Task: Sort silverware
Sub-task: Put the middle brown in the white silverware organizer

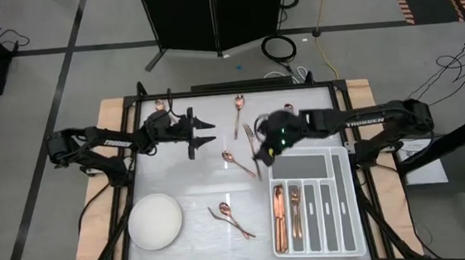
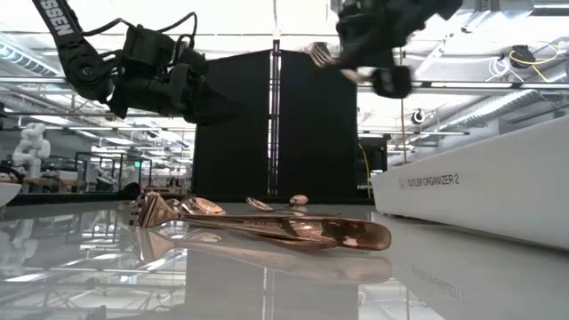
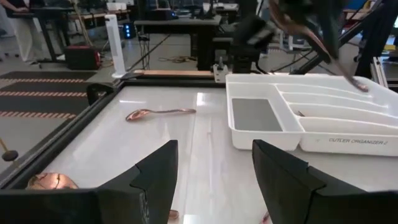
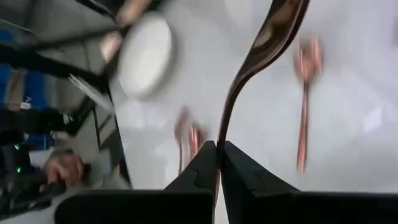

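Observation:
My right gripper [image 1: 261, 150] hovers above the table just beyond the far left corner of the grey divided tray [image 1: 346, 221]. It is shut on a copper fork [image 4: 273, 31], whose tines [image 2: 318, 55] stick out in the low view. My left gripper [image 1: 204, 139] is open and hangs above the table's far left part, touching nothing. Its fingers frame bare table in the left wrist view [image 3: 214, 180]. Several copper pieces [image 1: 279, 219] lie in the tray's left compartments. Spoons lie flat on the table [image 1: 235, 161], [image 1: 232, 219], [image 1: 238, 111]. My right gripper pinches the fork's thin handle [image 4: 219, 140] between its two fingers. The handle runs on past the fingertips to the wider head [image 4: 280, 25]. The fork is lifted clear of the table, well above it in the low view.
A white round bowl [image 1: 155, 222] stands near the table's near left corner. More copper pieces lie at the far edge [image 1: 160, 107], [image 1: 289, 107]. The tray's right compartments [image 1: 329, 214] show no pieces. A raised black frame [image 1: 133, 138] borders the table.

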Robot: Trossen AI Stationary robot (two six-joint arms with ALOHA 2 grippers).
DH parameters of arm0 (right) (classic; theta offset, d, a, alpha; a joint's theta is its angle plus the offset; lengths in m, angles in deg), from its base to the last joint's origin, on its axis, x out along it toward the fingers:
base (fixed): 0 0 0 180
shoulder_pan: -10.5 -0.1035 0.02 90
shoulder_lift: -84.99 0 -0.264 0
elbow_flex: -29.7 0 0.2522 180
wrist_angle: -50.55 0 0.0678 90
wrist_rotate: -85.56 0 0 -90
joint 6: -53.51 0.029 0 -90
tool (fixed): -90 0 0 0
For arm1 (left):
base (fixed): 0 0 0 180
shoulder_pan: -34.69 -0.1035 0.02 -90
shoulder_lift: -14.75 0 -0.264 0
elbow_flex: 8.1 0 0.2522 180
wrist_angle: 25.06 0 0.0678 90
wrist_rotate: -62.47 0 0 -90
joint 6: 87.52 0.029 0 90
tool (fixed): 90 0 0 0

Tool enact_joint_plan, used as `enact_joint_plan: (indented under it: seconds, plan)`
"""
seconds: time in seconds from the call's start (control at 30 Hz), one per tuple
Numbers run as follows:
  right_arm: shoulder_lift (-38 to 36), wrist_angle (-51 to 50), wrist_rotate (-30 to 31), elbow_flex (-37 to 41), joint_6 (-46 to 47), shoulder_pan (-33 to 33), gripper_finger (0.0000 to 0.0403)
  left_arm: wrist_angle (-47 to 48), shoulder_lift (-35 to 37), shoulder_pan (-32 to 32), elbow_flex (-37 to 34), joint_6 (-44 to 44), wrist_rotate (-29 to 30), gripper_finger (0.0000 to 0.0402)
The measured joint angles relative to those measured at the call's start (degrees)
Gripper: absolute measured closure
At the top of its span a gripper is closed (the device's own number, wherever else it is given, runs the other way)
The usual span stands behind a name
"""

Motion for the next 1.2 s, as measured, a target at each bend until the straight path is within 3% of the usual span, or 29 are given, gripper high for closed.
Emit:
enact_joint_plan:
  seconds: [0.2,0.43,0.77,0.97,1.2]
  plan:
    - [0.0,-9.47,3.7,0.17,17.1,-9.2,0.0403,4.36,0.0,0.0,0.01,0.03,-1.48,0.0194]
    - [-0.01,-8.63,10.52,3.4,39.28,-20.39,0.0403,8.76,0.0,0.24,0.02,0.02,-4.79,0.0194]
    - [0.0,-4.42,19.32,9.5,65.86,-35.62,0.0403,11.5,-0.01,3.7,0.0,0.12,-4.98,0.0194]
    - [0.03,-4.43,21.2,12.76,74.98,-40.64,0.0403,11.02,-0.02,6.1,0.0,0.11,-4.98,0.0194]
    - [0.09,-2.77,21.35,15.85,75.06,-41.25,0.0403,8.51,-0.01,7.66,0.0,-0.04,-4.68,0.0194]
